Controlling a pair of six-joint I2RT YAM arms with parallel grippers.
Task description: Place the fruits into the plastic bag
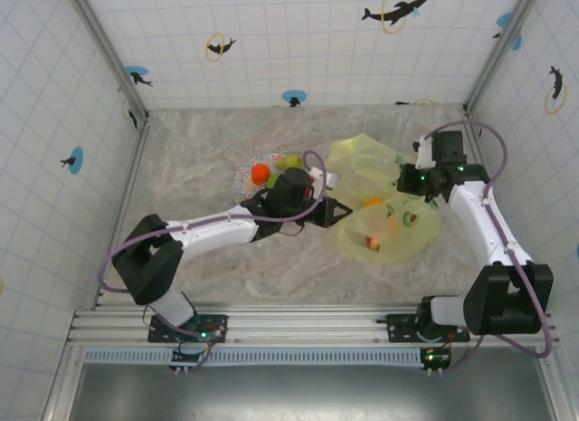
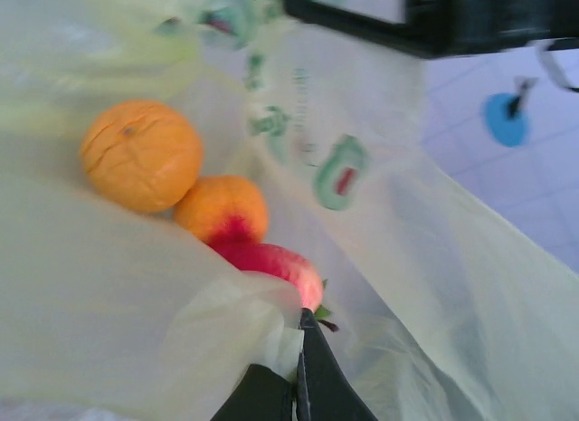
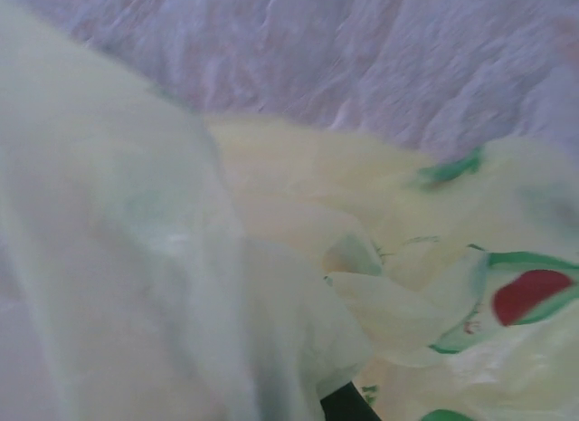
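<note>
Three fruits are recorded inside the plastic bag (image 1: 362, 163) in the left wrist view: a large orange fruit (image 2: 140, 154), a smaller orange fruit (image 2: 222, 208) with a red blush touching it, and a red fruit (image 2: 271, 263) touching that one in turn, closest to the fingers. The left gripper (image 2: 301, 349) is seen closed, jaws pressed together, with a fold of the bag's rim pinched between them. From above, the bag is noted held up open above the table (image 1: 208, 149), right of centre, between the two grippers, with orange and red shapes visible through its film. The left gripper is placed at the bag's left edge. The right gripper (image 1: 407, 179) is placed at the bag's far right edge and is closed; in the right wrist view the film is bunched over its dark fingertip (image 3: 344, 405), so the edge is taken to be gripped there. An avocado print (image 3: 529, 294) is seen on the film near that fingertip. A patterned plate (image 1: 244, 178) is noted just left of the bag, partly covered by the left arm's wrist. An orange piece (image 1: 261, 174) and a green piece (image 1: 291, 162) are observed lying on it, outside the bag.
</note>
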